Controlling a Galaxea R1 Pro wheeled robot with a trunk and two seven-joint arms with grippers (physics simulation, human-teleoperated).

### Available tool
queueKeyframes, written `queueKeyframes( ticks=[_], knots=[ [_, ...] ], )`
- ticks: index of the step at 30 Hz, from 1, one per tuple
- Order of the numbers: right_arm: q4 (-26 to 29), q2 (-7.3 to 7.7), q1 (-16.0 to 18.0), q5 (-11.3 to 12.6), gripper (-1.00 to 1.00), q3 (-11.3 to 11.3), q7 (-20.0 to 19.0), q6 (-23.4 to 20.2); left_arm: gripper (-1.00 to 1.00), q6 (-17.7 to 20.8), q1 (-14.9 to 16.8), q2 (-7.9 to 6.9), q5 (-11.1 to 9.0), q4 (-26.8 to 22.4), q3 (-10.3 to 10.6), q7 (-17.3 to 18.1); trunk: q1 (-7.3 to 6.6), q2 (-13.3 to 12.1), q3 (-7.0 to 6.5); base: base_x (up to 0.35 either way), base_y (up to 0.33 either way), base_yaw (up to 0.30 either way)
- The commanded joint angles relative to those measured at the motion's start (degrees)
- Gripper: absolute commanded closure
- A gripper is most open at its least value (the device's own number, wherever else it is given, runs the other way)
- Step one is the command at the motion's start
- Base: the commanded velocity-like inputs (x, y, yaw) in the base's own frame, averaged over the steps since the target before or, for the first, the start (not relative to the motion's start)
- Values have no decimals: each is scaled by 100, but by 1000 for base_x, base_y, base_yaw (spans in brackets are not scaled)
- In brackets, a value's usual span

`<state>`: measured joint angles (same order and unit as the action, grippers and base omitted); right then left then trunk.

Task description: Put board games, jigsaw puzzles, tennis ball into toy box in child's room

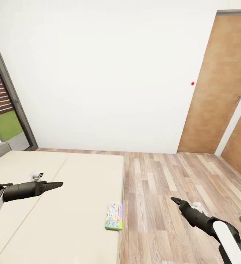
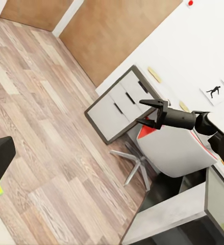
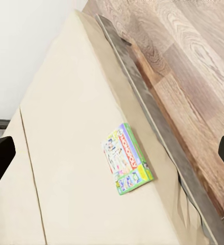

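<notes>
One board game, a white-green box with a red logo, lies flat near the edge of the bed; it is also in the right wrist view. My left gripper hovers open over the mattress, left of the game and apart from it. My right gripper hangs open over the floor, to the right of the bed; its fingers stand wide, away from the game. The table with white drawers stands across the room. The toy box and jigsaw puzzles are out of view.
Wood floor runs between the bed and the table. A white swivel chair stands at the table, right behind my right gripper. Brown doors are on the far wall. A small white part of my left arm shows over the mattress.
</notes>
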<state>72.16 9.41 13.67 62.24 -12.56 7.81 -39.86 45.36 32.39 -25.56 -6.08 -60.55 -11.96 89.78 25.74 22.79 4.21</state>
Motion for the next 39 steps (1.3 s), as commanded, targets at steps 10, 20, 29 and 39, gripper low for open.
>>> queueKeyframes(
  ticks=[10,20,29,39],
  knots=[
    [8,0,9,68,-100,-9,54,-16,-100,61,5,0,1,-1,1,22,4,13,-74,0,0,34],
    [8,1,5,53,-100,26,54,287,-100,61,6,0,1,-1,1,22,4,13,-110,0,0,48],
    [2,0,6,73,-100,11,50,335,-100,61,5,5,1,0,1,22,4,13,-112,0,0,5],
    [169,-325,27,-26,-100,205,-158,147,-100,-66,31,330,115,208,99,-300,4,13,-112,0,0,0]
  ],
)
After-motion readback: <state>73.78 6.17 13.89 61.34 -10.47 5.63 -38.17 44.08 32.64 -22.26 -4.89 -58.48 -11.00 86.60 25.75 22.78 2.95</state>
